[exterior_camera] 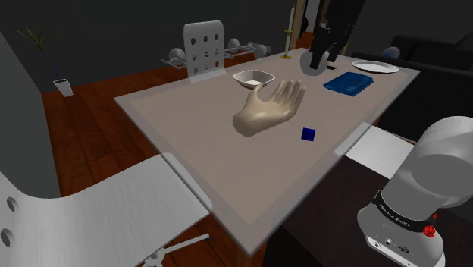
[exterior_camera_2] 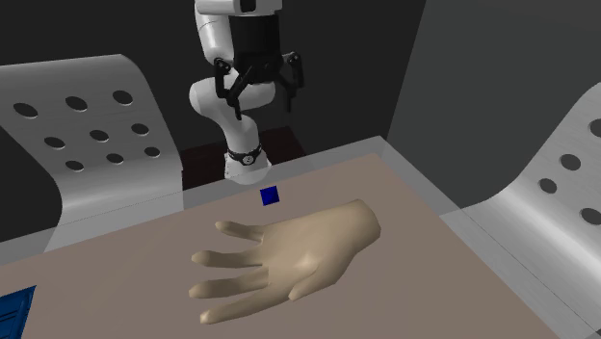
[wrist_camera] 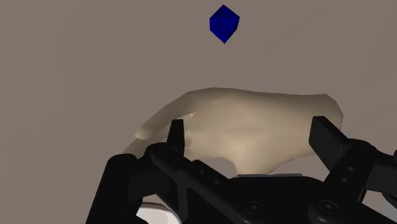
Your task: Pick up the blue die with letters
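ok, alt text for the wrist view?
A small blue die sits on a plain grey-brown table, with nothing touching it. A beige model hand lies between it and the black jaws, which stand open and hold nothing.

text: none legible | arm base (exterior_camera: 396, 213): small white lettering, unreadable | blue die (exterior_camera: 308, 134): faces plain

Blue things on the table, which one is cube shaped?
The small dark blue die beside the beige hand; the other blue thing lies flat near the white plate.
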You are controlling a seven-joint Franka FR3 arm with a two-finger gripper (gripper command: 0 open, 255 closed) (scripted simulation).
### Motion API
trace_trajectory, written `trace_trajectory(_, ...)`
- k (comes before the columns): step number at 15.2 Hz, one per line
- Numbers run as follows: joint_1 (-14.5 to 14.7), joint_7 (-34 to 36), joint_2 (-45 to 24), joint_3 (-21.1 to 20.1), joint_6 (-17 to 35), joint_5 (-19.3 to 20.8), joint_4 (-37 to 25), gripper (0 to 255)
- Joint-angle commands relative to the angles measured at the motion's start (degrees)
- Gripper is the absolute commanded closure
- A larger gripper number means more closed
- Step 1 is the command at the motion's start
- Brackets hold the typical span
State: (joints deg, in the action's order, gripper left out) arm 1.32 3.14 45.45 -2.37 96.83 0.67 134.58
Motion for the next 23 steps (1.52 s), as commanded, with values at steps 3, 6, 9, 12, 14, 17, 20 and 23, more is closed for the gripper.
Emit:
trace_trajectory(3,-0.01,-0.02,0.08,0.28,2.50,-0.24,3.64,0)
trace_trajectory(6,-0.05,-0.07,-0.19,0.68,6.38,-0.60,8.83,0)
trace_trajectory(9,-0.08,-0.16,-0.98,1.06,10.46,-0.98,13.71,0)
trace_trajectory(12,-0.11,-0.30,-2.39,1.42,14.81,-1.38,18.25,0)
trace_trajectory(14,-0.11,-0.41,-3.71,1.66,17.90,-1.67,21.07,0)
trace_trajectory(17,-0.10,-0.62,-6.07,1.96,22.36,-2.10,24.61,0)
trace_trajectory(20,-0.07,-0.67,-7.32,1.95,25.25,-2.14,26.25,0)
trace_trajectory(23,-0.05,-0.73,-8.79,1.94,28.26,-2.20,27.78,0)
